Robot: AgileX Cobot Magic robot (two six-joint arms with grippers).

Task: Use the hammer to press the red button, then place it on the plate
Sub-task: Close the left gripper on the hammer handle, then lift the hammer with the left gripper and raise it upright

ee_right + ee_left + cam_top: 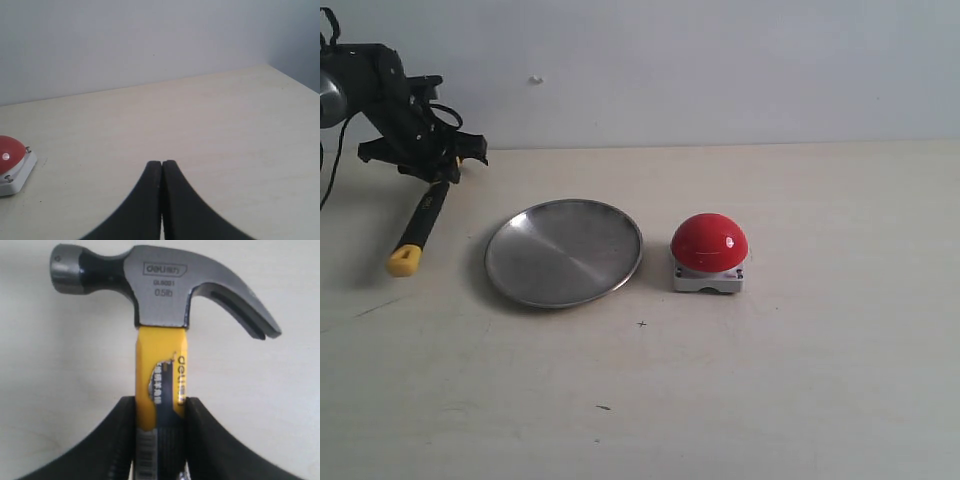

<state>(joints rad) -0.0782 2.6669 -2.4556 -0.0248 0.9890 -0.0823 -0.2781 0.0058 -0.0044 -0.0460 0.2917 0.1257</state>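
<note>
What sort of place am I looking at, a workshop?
Most likely a robotics test bench: a plain pale table against a blank wall, just a plate and red button laid out, and a robot's left pincer gripping the hammer.

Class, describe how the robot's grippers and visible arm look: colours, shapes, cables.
Left gripper and right gripper: matte black, curved, tapering to narrow tips. Left arm: black, angular, with a grey round joint and thin black cables.

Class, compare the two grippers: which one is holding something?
The left gripper: its fingers clamp the hammer by its yellow-and-black handle. The right gripper is shut too, but its fingers meet with nothing between them.
</note>
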